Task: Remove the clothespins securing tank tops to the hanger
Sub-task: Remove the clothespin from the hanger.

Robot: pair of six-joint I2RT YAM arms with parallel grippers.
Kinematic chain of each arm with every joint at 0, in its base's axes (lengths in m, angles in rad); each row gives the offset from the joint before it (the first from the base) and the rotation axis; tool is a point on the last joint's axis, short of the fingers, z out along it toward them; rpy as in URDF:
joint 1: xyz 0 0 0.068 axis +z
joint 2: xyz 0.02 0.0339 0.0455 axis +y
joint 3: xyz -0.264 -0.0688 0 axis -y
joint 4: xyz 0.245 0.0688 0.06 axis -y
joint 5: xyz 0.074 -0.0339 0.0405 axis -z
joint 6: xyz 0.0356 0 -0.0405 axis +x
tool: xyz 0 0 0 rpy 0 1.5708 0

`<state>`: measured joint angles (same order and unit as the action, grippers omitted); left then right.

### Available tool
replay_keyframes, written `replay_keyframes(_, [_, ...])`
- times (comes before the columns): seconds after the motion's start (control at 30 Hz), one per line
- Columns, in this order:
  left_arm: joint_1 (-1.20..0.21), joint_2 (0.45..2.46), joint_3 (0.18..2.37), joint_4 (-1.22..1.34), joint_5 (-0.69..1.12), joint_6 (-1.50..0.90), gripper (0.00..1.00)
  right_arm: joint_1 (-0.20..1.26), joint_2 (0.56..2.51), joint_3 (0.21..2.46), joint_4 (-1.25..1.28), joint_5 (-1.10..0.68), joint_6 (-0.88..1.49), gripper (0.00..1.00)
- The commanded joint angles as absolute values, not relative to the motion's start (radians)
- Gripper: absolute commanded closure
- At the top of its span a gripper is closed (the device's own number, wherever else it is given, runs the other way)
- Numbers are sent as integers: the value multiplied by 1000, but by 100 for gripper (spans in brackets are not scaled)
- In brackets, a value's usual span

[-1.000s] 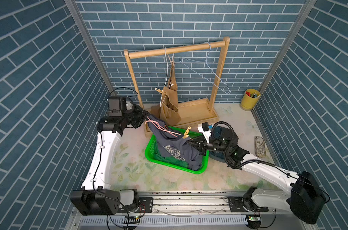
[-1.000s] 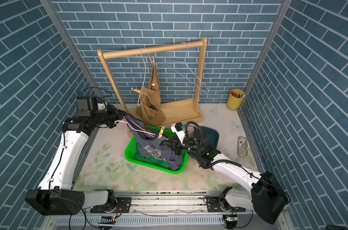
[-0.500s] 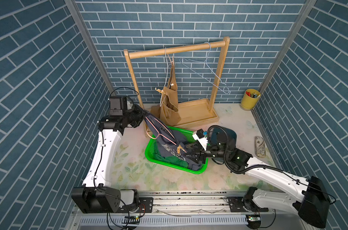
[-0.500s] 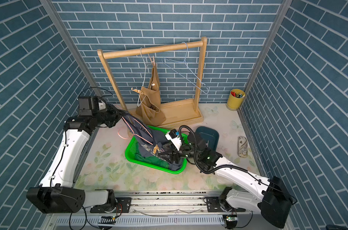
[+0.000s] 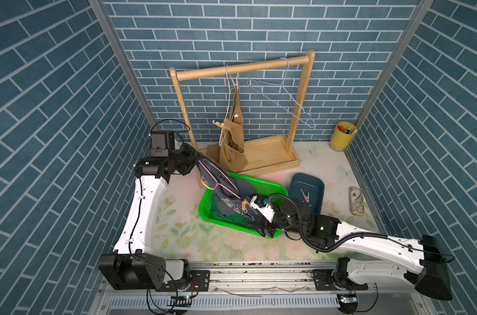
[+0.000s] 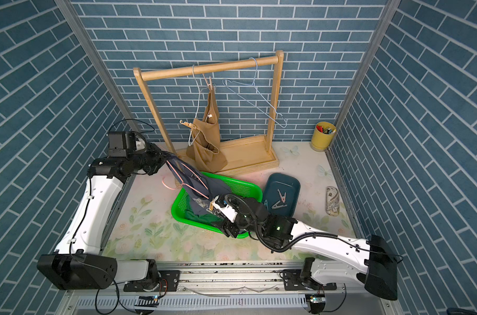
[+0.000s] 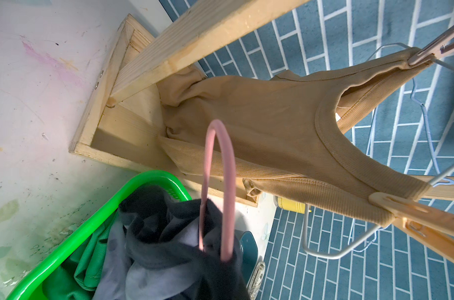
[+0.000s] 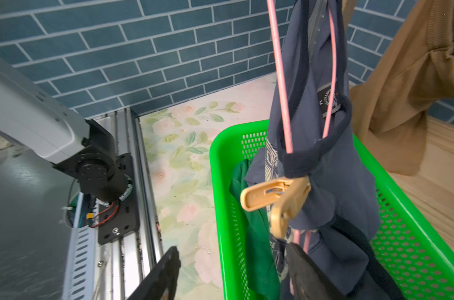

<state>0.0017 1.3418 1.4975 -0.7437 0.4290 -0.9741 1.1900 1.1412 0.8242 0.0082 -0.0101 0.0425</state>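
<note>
Floral table (image 5: 177,234) holds rack (image 5: 270,155), basket (image 5: 204,210), tray (image 5: 311,185), cup (image 5: 341,140)

The left tool (image 5: 195,163) tips are buried in the grey-blue tank top (image 5: 241,188).

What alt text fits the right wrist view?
A tan-yellow clothespin pins the navy-trimmed strap of a grey-blue tank top to a pink hanger above a green basket holding a green top. The right claw stands open, near the clothespin but not touching it. A tan-brown top hangs beyond.
</note>
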Motion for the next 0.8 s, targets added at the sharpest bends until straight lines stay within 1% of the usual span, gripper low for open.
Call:
replay_keyframes(0.0, [8,1330,1510,-730,418,-980,100,1209,1156,825,103,159,-71,34])
replay_keyframes(0.1, [8,1320,1497,-717,420,-990,100,1212,1183,806,193,201,-110,36])
replay_keyframes(0.27, [8,1323,1495,-708,436,-995,100,1213,1238,810,292,196,-151,40])
replay_keyframes(0.43, [8,1318,1476,-685,453,-1007,100,1210,1279,833,314,198,-160,44])
replay_keyframes(0.47, [8,1317,1474,-683,454,-1006,100,1210,1286,834,320,198,-160,47])
replay_keyframes(0.57, [8,1317,1467,-676,462,-1006,100,1210,1294,828,334,199,-158,61])
replay_keyframes(0.6, [8,1317,1466,-673,465,-1008,100,1210,1294,825,335,200,-158,64])
replay_keyframes(0.77, [8,1321,1459,-665,470,-1009,100,1210,1273,809,330,200,-160,70])
